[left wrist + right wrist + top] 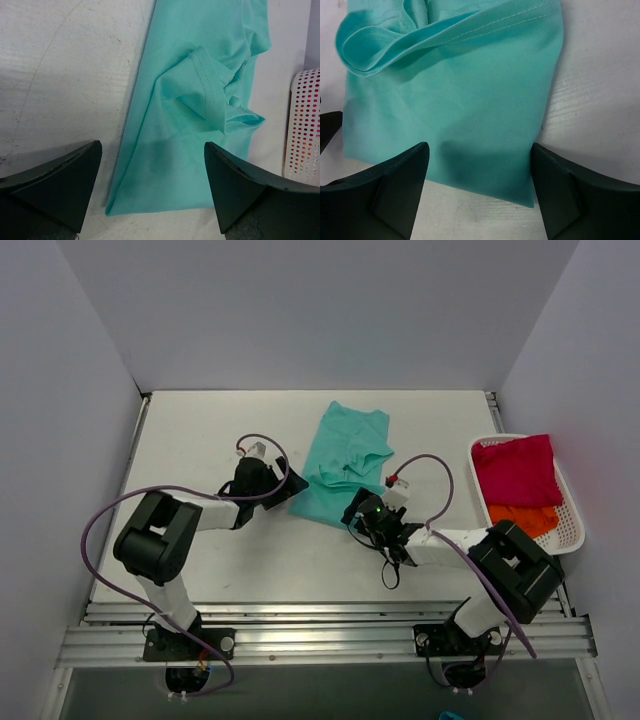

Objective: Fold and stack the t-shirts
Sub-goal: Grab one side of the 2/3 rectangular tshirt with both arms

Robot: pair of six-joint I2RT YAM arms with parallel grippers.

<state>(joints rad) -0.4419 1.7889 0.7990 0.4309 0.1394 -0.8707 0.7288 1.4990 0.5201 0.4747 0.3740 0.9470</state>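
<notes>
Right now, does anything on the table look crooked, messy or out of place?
The teal t-shirt lies at a slant on the table, and one sleeve is bunched and creased on top of it instead of lying flat. Nothing looks spilled or torn.

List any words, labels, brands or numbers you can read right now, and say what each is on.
No readable text in any view.
Teal shirt: plain fabric and hem stitching only; no print or tag shows.
Pink shirt and orange shirt: plain, no print shows.
Basket: white mesh, no label visible.
</notes>
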